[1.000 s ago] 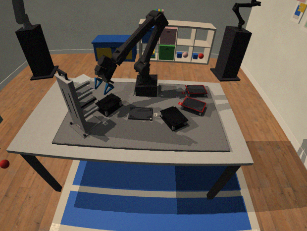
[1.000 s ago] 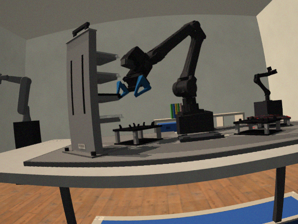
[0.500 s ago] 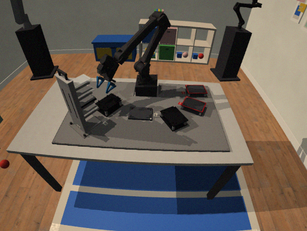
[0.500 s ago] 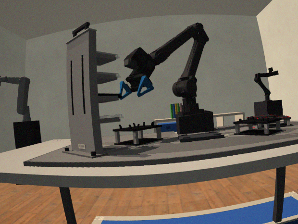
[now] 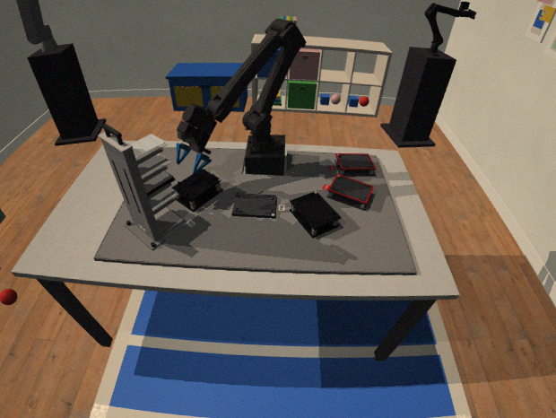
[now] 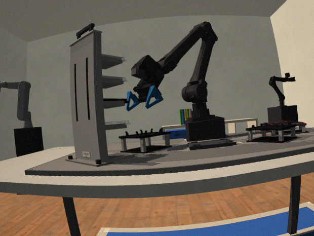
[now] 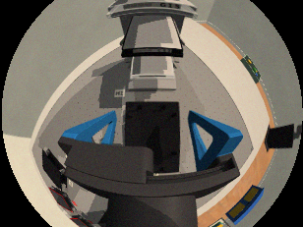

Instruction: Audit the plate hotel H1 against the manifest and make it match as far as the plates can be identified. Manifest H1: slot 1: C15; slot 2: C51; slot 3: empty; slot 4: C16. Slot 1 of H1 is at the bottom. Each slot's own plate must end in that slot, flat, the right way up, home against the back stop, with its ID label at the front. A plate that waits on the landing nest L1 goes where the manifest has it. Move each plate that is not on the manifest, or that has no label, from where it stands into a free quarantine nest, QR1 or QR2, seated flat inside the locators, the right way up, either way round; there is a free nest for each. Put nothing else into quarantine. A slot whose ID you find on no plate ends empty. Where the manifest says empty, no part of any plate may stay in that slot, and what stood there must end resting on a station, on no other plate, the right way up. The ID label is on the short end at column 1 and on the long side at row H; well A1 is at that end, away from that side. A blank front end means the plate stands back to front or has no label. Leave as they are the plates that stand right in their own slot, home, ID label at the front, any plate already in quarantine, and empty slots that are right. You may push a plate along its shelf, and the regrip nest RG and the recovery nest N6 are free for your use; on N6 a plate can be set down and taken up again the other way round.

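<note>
The grey plate hotel H1 (image 5: 134,188) stands at the left of the mat, with its shelves facing the arm; it also shows in the exterior view (image 6: 86,101). One thin dark plate (image 6: 114,100) lies on the second shelf from the bottom, and its front end sticks out a little. A shelf above it holds a clear plate with a label. My gripper (image 6: 143,100) has blue fingers and is open and empty. It hangs just in front of the dark plate's end at about the same height. In the top view my gripper (image 5: 191,157) is above a black raised nest (image 5: 196,186). The wrist view shows my gripper (image 7: 151,114) with open fingers on either side of a black rectangle (image 7: 151,138).
A flat dark pad (image 5: 255,204) and a second black raised nest (image 5: 314,213) sit mid-mat. Two red-rimmed nests (image 5: 354,161) (image 5: 350,187) stand at the back right. The arm's base (image 5: 264,157) is behind the middle. I cannot read any label.
</note>
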Robot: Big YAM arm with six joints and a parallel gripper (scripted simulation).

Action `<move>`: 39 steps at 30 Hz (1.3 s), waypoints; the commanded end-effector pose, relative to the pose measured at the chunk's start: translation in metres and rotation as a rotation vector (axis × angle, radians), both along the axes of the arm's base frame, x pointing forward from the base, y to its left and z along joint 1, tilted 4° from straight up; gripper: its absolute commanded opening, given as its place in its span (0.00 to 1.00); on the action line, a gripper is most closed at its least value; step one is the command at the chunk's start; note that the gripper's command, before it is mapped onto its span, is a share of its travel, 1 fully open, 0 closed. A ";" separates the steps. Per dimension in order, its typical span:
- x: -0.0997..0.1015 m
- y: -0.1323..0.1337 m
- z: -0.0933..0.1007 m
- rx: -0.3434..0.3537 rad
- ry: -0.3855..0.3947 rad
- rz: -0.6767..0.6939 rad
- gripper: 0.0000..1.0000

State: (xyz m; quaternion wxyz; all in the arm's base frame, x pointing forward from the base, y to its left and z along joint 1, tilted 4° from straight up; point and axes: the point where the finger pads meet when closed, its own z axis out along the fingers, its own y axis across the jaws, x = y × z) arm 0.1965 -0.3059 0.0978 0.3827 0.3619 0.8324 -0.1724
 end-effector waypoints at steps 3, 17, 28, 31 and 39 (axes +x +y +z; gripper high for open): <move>0.000 -0.006 -0.004 -0.021 -0.005 -0.001 1.00; -0.001 -0.006 -0.025 -0.020 -0.004 -0.002 1.00; 0.015 -0.025 -0.019 -0.058 -0.030 0.005 1.00; 0.018 -0.025 -0.019 -0.055 -0.032 0.006 1.00; 0.027 -0.034 -0.020 -0.052 -0.035 0.003 1.00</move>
